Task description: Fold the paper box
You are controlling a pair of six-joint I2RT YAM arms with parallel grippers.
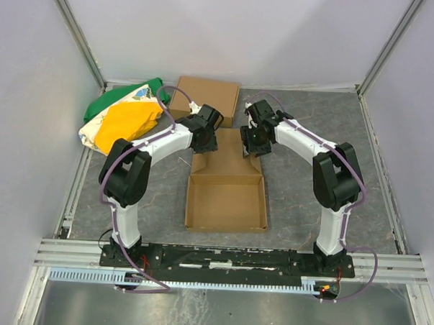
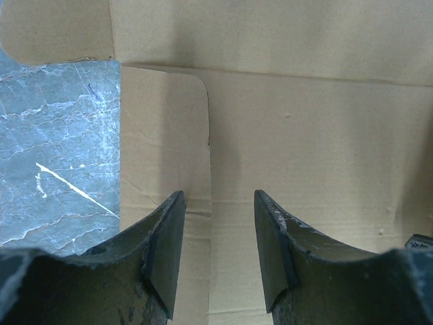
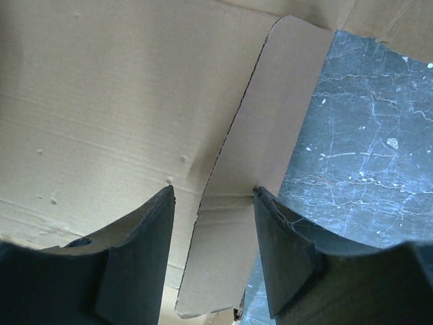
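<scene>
Gaping paper box (image 1: 226, 202) (creased brown cardboard)

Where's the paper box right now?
Top view: the paper box lies at the centre of the table, just on the near side of the closed cardboard box; the bag sits far-left.

A soft bag (image 1: 122, 115) in green, yellow and white lies at the far left of a dark grey marbled table (image 1: 308, 210). Just beside it (to its right) sits a closed brown cardboard box (image 1: 205, 97).
</scene>
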